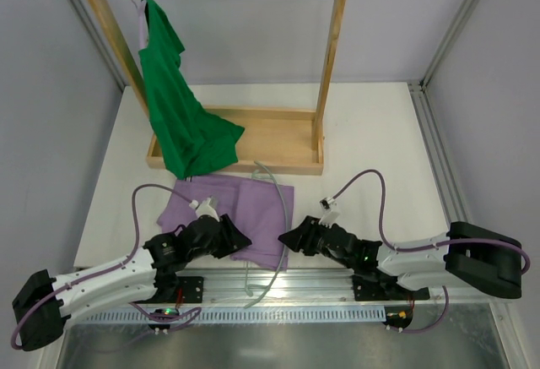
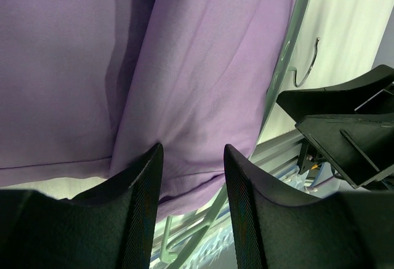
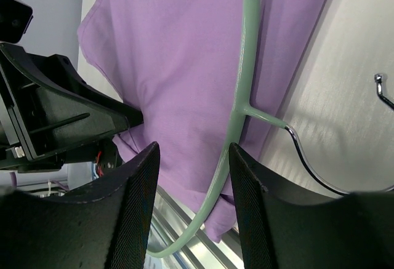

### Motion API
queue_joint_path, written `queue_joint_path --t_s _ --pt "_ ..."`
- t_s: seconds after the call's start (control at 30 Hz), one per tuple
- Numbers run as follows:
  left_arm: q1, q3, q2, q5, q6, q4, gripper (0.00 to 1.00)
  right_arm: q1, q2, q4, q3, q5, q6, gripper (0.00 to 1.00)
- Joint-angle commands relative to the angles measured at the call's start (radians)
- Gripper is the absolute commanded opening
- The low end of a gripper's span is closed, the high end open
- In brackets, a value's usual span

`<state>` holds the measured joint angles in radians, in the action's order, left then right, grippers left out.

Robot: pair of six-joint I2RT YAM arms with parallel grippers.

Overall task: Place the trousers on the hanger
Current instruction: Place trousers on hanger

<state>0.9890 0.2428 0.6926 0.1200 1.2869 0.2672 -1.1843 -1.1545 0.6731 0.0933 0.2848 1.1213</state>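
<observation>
The lilac trousers (image 1: 226,207) lie folded flat on the white table, just in front of the wooden rack. The pale green hanger (image 1: 281,217) lies along their right edge, with its lower arm reaching over the front rail. My left gripper (image 1: 242,241) hovers open over the trousers' near hem (image 2: 184,66), nothing pinched between its fingers (image 2: 144,201). My right gripper (image 1: 284,237) faces it from the right, also open. In the right wrist view the hanger's arm (image 3: 242,66) runs over the trousers (image 3: 178,53) and passes between the fingers, close to the right finger (image 3: 258,207). The wire hook (image 3: 308,164) lies on the table.
A wooden rack (image 1: 253,137) stands at the back, with a dark green T-shirt (image 1: 181,124) on a lavender hanger (image 1: 142,27). A metal rail (image 1: 287,289) runs along the table's near edge. The two grippers are only a few centimetres apart.
</observation>
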Motion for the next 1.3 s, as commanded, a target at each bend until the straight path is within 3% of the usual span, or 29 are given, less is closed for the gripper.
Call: queue_joint_path --t_s 0.0,0.37,0.73,1.07,1.27 --pt "0.005 -0.016 0.002 0.023 0.014 0.030 0.45 0.003 -0.005 0.008 0.045 0.033 -0.029 0.52" --pt "0.005 -0.010 0.039 0.012 0.015 0.012 0.45 0.005 0.041 -0.104 0.052 0.085 -0.003 0.52" --pt "0.005 -0.016 0.025 0.007 0.022 0.032 0.45 0.009 -0.086 0.098 0.046 0.036 -0.034 0.52" --pt "0.005 -0.016 -0.013 0.017 0.023 0.061 0.45 0.018 -0.135 0.146 0.097 -0.029 -0.080 0.51" --pt "0.005 -0.025 0.004 0.009 0.028 0.049 0.45 0.032 -0.240 0.327 0.094 -0.098 -0.092 0.51"
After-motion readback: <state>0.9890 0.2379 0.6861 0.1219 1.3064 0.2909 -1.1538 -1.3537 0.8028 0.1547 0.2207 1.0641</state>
